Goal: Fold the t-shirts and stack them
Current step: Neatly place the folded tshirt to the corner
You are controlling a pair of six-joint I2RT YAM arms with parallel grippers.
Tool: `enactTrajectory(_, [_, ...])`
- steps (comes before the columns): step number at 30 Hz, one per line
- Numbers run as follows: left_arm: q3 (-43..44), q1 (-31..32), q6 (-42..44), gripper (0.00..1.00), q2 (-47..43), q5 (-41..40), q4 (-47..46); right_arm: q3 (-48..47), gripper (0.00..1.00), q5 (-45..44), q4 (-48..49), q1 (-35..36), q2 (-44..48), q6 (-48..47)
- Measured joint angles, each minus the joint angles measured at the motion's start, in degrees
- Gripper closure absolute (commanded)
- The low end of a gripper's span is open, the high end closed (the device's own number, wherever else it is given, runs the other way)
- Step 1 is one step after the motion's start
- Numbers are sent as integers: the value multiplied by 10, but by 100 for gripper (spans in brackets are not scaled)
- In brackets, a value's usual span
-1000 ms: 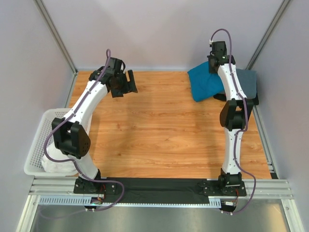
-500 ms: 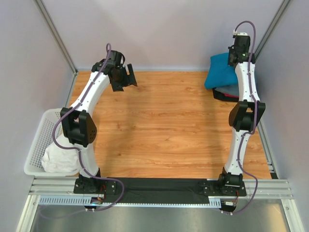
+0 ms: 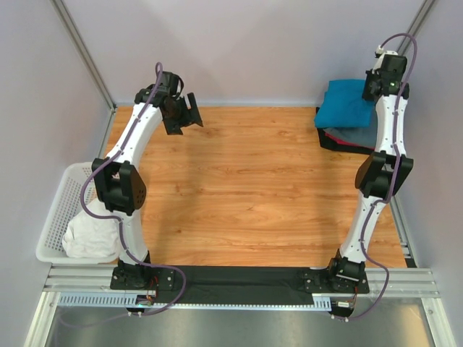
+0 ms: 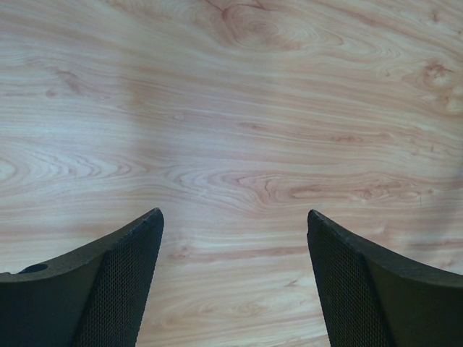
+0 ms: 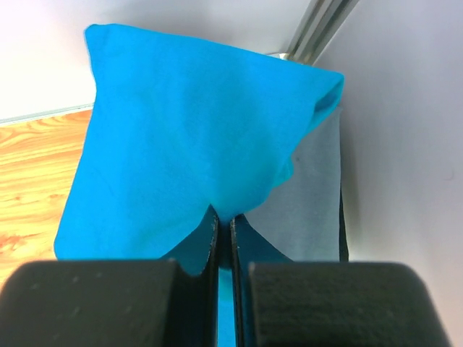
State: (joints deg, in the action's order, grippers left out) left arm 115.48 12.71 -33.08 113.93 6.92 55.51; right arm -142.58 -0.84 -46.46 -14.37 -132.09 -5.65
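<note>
Since a second ago the right arm [image 3: 382, 166] has swung out from over the table's back edge to the far right corner, carrying the teal-blue t-shirt [image 3: 347, 103] with it, while the left arm [image 3: 130, 159] has drawn slightly back and to the left. On the wooden table [image 3: 246, 195] the middle is bare planking, which is all the left wrist camera sees. At the near left edge, the white mesh laundry basket [image 3: 52, 217] hangs partly off the table, with a crumpled white t-shirt [image 3: 87, 238] in its near end. In the far right corner, the teal-blue t-shirt lies on a slate-grey t-shirt [image 3: 359, 136]; under that, a dark t-shirt [image 3: 327, 142] shows at the stack's left edge. The right gripper [image 5: 223, 225] has its jaws pressed together on a pinch of the teal-blue cloth, which rises to a small peak at the tips and spreads away over the grey shirt toward the wall. The left gripper [image 4: 235, 217] hangs above the far left part of the table with its fingers [image 4: 123, 275] spread wide and nothing between them.
</note>
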Motion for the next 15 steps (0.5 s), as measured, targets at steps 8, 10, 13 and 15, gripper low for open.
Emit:
enactTrajectory(8, [0,-2,0,14,1,1,11,0,100,45,5,-23,0,-4])
enactTrajectory(10, [0,-2,0,14,1,1,13,0,100,44,7,-30,0,-11])
enactTrajectory(13, [0,-2,0,14,1,1,16,1,100,37,16,-37,0,-26])
enactTrajectory(15, [2,-2,0,14,3,1,20,2,100,31,24,-41,0,-40])
